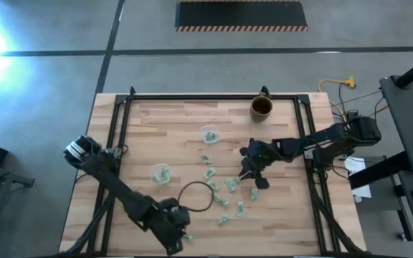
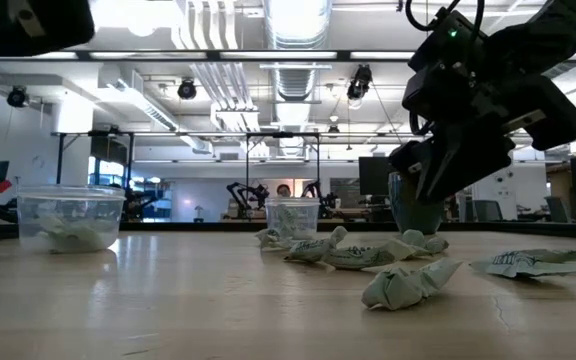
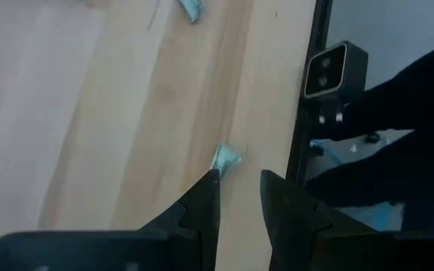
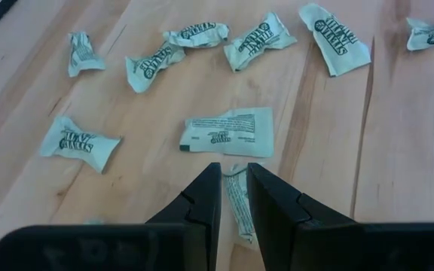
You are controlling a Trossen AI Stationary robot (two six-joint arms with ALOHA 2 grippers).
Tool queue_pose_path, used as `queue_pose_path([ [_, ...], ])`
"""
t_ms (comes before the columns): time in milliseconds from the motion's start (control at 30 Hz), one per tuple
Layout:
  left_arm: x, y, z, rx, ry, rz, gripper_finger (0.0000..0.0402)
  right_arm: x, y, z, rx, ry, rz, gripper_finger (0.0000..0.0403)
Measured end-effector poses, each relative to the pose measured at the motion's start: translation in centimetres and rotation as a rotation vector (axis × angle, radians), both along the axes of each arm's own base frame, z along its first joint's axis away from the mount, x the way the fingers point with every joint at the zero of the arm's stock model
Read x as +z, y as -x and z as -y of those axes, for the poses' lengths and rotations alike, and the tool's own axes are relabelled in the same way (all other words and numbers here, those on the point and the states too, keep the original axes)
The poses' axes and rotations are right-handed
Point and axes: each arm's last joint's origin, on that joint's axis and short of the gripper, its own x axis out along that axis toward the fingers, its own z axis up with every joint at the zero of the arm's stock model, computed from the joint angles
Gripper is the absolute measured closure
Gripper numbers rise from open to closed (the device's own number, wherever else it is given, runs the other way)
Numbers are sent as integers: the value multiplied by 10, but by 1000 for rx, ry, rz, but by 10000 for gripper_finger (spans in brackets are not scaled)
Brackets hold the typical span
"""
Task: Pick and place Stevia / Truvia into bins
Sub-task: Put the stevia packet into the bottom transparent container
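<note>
**High view:** L gripper point(image 1: 180, 233) sits at the near edge of the table point(image 1: 142, 129), by a lone sachet point(image 1: 190, 236). R gripper point(image 1: 253, 174) hangs over the loose Stevia sachets point(image 1: 229, 184) scattered right of centre. Two clear cups, near cup point(image 1: 161, 173) and far cup point(image 1: 209, 134), both already hold some packets. A dark cable loop on the L arm sticks out between the arms; a brown mug point(image 1: 262, 107) stands at the far edge, not part of the job.

**Low view:** R gripper point(image 2: 438, 165) is clear of the tabletop, above crumpled packets point(image 2: 408, 283).

**L wrist:** Fingers narrowly parted, tips by the edge sachet point(image 3: 227, 159). Not held; touched or not: cannot tell.

**R wrist:** Fingers close together with a sachet point(image 4: 239, 203) nipped between them; reads as grasped. A flat packet point(image 4: 228, 130) lies just beyond.

**Judgement:** Step in hand is lift and carry. R should rise straight, keep the pinch firm, cross to a cup w/o dragging neighbours, and let go only once centred over the rim. L needs a deep bite on its packet, since a corner hold may slip.
</note>
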Motion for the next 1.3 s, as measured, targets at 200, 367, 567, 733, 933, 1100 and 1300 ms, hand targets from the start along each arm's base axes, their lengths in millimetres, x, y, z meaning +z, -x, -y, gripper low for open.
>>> queue_pose_path([
  [200,-18,-22,20,-131,-72,-17,323,0,0,0,-17,-15,-9,344],
  [367,-31,-27,27,-177,-74,-70,323,0,0,0,-41,-38,-22,344],
  [567,-38,-26,25,-188,-96,-116,316,0,0,0,-53,-50,-28,344],
  [733,-42,-25,23,-206,-142,-127,295,0,0,0,-56,-53,-26,344],
  [933,-53,-27,22,-255,-192,-135,279,1,-1,0,-73,-70,-16,344],
  [1100,-61,-28,23,-257,-197,-153,278,1,-1,0,-88,-87,-24,344],
  [1300,-61,-30,25,-263,-180,-125,278,1,-1,0,-89,-88,-26,344],
])
